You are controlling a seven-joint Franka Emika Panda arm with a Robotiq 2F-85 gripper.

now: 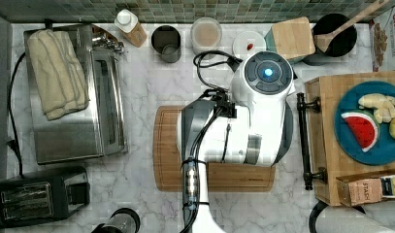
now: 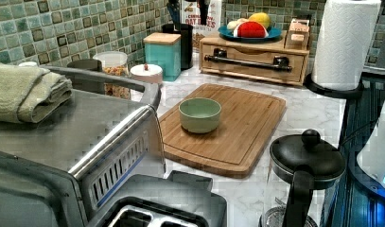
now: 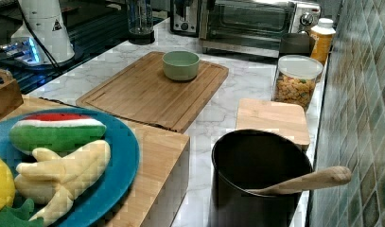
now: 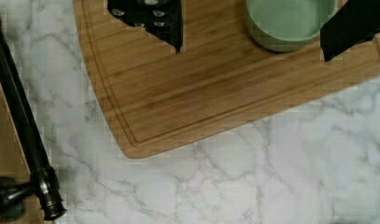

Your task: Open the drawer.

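Currently the wide shallow light-wood drawer is sitting shut in its box at the far edge of the white marble table, its long black bar handle lying off to one side of the fingers, apart from them. In the wrist view the two black fingers are hanging spread above the flat brown grooved cutting board, straddling a pale green bowl. Judging from this, the arm needs to travel sideways toward the bar, whose long axis is running along the drawer front. A box behind is reading "OAT BITES"; a carton on the drawer's top is reading "STASH".
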